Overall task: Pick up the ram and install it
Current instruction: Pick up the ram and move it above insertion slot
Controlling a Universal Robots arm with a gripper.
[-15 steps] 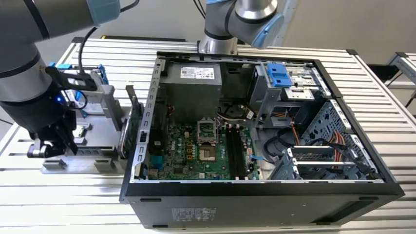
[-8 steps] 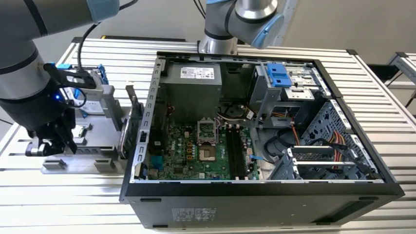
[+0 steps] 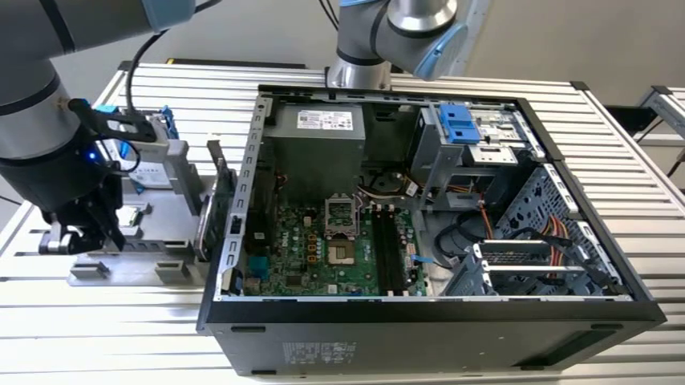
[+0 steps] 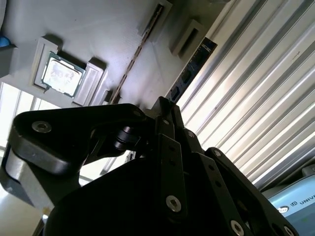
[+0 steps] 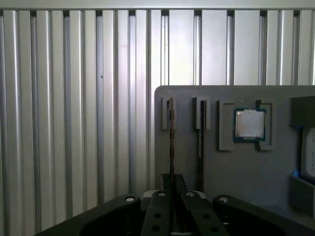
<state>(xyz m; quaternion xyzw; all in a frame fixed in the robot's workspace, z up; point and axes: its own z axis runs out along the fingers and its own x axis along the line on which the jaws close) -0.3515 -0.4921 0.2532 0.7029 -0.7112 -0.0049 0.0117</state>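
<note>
Ribbed metal worktop (image 3: 128,321), pale wall behind. Open computer case (image 3: 428,333) sits mid-worktop, with a grey parts tray (image 5: 246,196) at its 9 o'clock in the exterior view. Ram (image 4: 193,66): thin, dark blue stick with a pale label, held in the gripper above the tray's outermost slot. A second stick (image 5: 201,128) is slotted just beside it, and a silver chip (image 5: 249,124) lies further in. End effector (image 5: 173,179) is at one end of the ram; it is closed on it.

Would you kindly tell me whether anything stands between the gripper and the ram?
Nothing visible does. In the first wrist view the gripper holds the ram above the outer slot of the grey holder, with no other part between them.
</note>
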